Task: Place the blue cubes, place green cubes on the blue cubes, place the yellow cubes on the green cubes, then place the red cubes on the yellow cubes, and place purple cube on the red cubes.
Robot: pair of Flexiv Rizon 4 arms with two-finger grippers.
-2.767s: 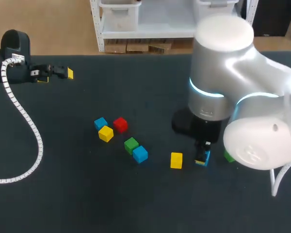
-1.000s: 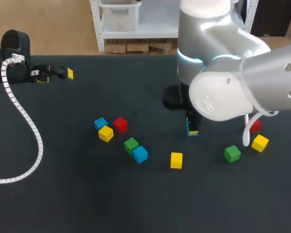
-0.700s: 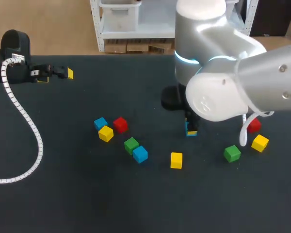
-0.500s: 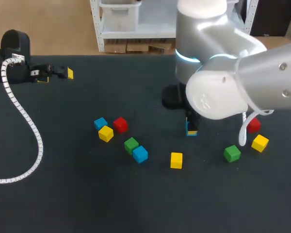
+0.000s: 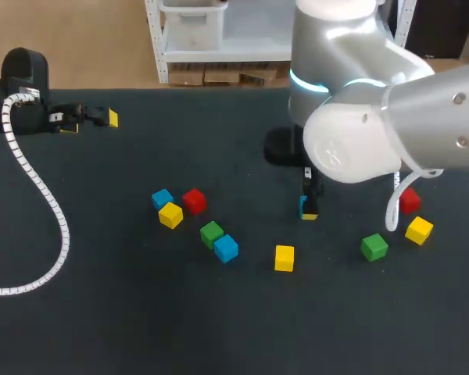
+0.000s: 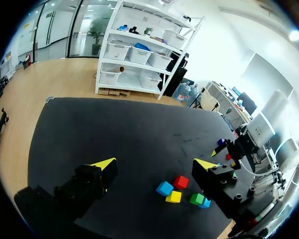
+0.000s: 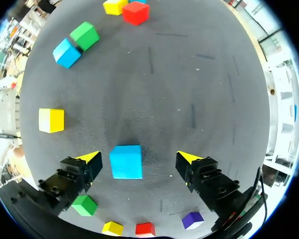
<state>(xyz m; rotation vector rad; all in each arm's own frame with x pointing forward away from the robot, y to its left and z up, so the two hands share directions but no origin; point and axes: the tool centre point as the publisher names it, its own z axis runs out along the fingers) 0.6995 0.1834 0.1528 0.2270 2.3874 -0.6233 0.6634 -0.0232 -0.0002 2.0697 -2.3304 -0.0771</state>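
Observation:
A blue cube [image 7: 126, 161] rests on the black table between the fingers of my right gripper [image 7: 139, 158], which stands open with a gap on each side; in the head view the cube [image 5: 306, 208] sits just under the gripper [image 5: 308, 200]. Scattered cubes: blue [image 5: 162, 198], red [image 5: 193, 200], yellow [image 5: 170, 215], green [image 5: 212, 233], blue [image 5: 226, 248], yellow [image 5: 284, 257], green [image 5: 374, 247], yellow [image 5: 419, 230], red [image 5: 409, 201]. A purple cube [image 7: 192, 220] lies behind the right gripper. My left gripper [image 5: 92, 123] is open at the far left, empty [image 6: 155, 164].
A white ribbed cable [image 5: 39, 195] loops across the table's left side. The right arm's bulk [image 5: 359, 133] hides part of the table's right half. Bare table lies along the front edge and in the far middle.
My right gripper has opened and let go of the blue cube, which now sits on the table. The right arm shifted noticeably. The left arm has not moved.

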